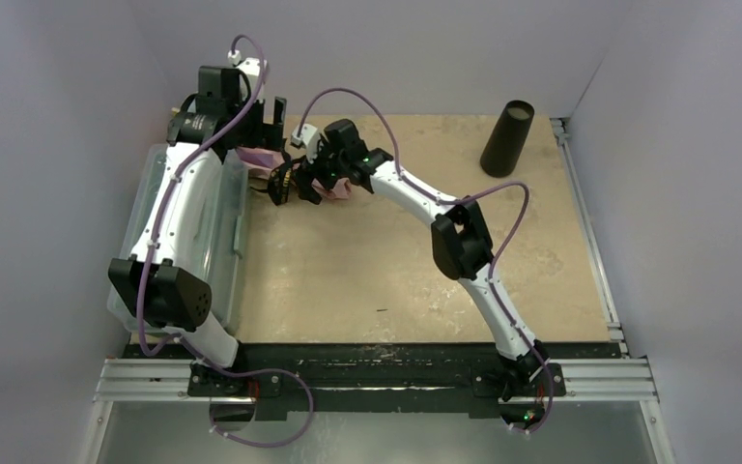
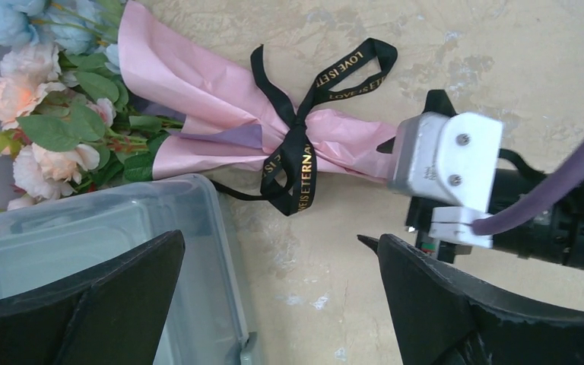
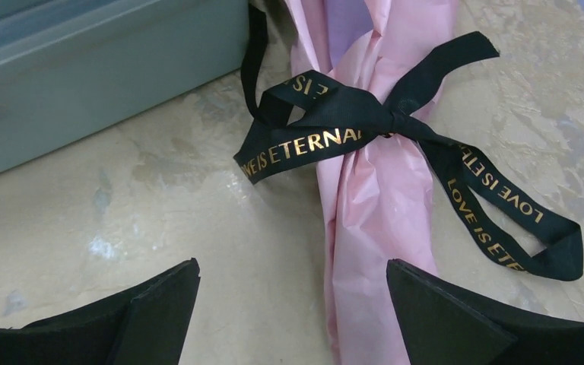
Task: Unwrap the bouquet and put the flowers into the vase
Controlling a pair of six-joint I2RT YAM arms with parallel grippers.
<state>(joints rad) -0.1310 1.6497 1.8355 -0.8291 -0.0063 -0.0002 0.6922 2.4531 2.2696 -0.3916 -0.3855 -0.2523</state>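
Pink-wrapped bouquet (image 3: 372, 213) lies below right end effector (image 3: 292, 265), jaws wide.

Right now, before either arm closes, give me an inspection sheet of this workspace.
Surface: beige mottled table, some scuffs.
Job's things: bouquet lying on its side beside the bin, paper on, black ribbon tied in a bow; flowers showing at the open end; vase upright at the far right, apart from it.
Clutter: clear plastic bin along the left side.
Grippers: left gripper open near the bow; right gripper open over the wrapped stems; neither holds anything.
Cables: purple cables looped along both arms.
Surroundings: pale walls; metal rail at the near edge.
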